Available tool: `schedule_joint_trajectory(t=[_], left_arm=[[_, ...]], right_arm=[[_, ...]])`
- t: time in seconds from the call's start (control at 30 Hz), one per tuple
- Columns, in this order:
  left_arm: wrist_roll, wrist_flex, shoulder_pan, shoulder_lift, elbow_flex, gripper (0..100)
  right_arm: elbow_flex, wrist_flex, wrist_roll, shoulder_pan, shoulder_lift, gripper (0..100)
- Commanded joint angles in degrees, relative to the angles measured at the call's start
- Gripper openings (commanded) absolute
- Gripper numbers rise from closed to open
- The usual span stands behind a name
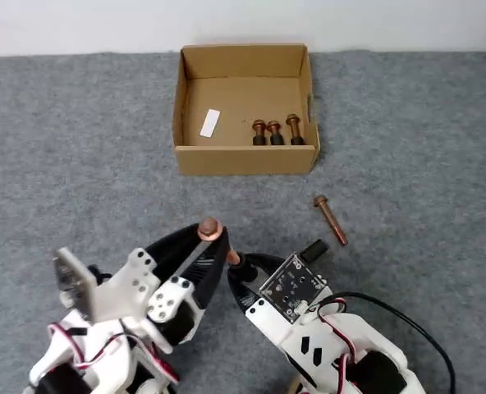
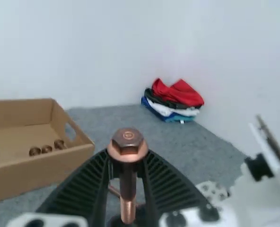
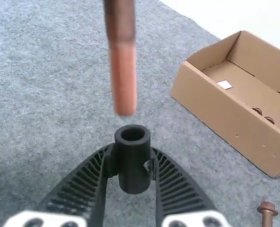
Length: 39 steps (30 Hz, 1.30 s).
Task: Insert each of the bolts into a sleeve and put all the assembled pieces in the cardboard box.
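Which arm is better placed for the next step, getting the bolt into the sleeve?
Left, probably. The left gripper holds the bolt with its tip close to the open bore of the sleeve, which the right gripper holds facing it.

High view: fixed and elevated, looking steeply down over the grey tabletop, with the arms at the near edge and the cardboard box farther off. Each wrist view sits close behind its own fingers, looking along them, low over the tabletop. All three views share the cardboard box and the held bolt.
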Motion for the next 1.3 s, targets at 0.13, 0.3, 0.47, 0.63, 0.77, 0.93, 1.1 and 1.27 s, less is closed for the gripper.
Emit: schedule_joint_trajectory(t=[0.13,0.3,0.47,0.63,0.77,0.93,1.1,1.27], left_arm=[[0.0,-2.0,0.6,0.4,3.5,0],[-0.1,-2.0,-0.6,0.4,3.6,0],[-0.1,-2.0,-1.4,0.4,6.0,0],[-0.1,-3.3,-2.7,0.4,6.8,0],[0.0,1.0,-1.1,0.4,6.9,0],[0.0,10.2,1.1,0.6,6.7,0],[-0.1,13.5,1.5,0.8,7.0,1],[-6.9,15.8,0.6,0.8,9.3,6]], right_arm=[[-1.1,-1.5,0.7,-0.6,-0.8,0.9],[-2.3,-1.5,0.7,-0.6,-0.8,0.9],[-3.8,-1.4,0.7,-0.6,-0.8,0.9],[-4.1,-1.5,0.6,-0.6,-0.8,0.9],[-4.2,-1.5,0.6,-0.6,-0.9,0.9],[-5.1,-1.5,0.6,-0.5,-0.9,0.9],[-5.1,-1.5,0.6,-0.5,-0.9,0.9],[-5.6,-1.6,0.6,-0.5,-0.9,0.9]])
